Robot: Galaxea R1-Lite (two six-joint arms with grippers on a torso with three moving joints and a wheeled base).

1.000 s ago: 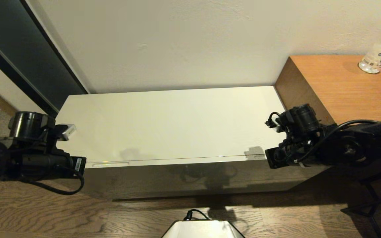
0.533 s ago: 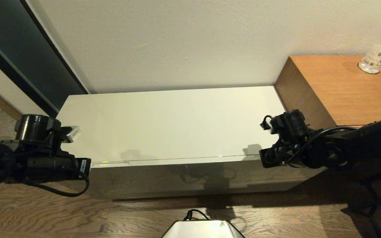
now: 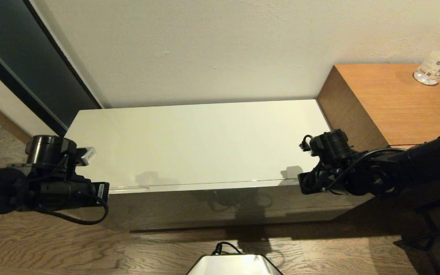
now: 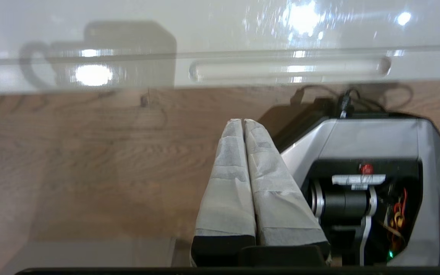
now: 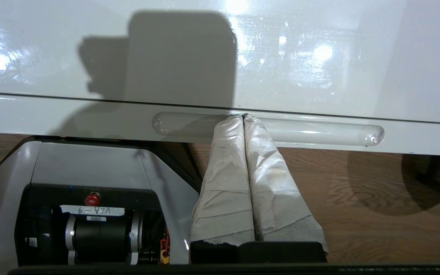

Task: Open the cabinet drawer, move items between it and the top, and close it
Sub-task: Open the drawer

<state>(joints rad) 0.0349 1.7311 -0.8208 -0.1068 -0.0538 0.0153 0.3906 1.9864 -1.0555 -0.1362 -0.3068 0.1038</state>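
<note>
The low cream cabinet has a bare glossy top (image 3: 197, 141), and its drawer (image 3: 220, 204) is closed, with only a thin seam under the top. My left gripper (image 4: 243, 121) is shut and empty. It hangs in front of the drawer's left end, just short of the left slot handle (image 4: 288, 69) and not touching it. My right gripper (image 5: 243, 116) is shut too. Its tips rest in the right slot handle (image 5: 319, 133), against the seam. In the head view the right wrist (image 3: 319, 179) hides that handle.
A taller brown wood-grain desk unit (image 3: 395, 99) adjoins the cabinet's right end and carries a clear bottle (image 3: 435, 65). A dark panel (image 3: 21, 61) stands at the far left. My base (image 3: 233, 265) is on the wood floor in front. Black stand legs (image 3: 434, 229) are at the right.
Both arms have moved inward and down towards the drawer's upper edge. The left wrist shifted right and the right wrist shifted left. The drawer has not moved.
</note>
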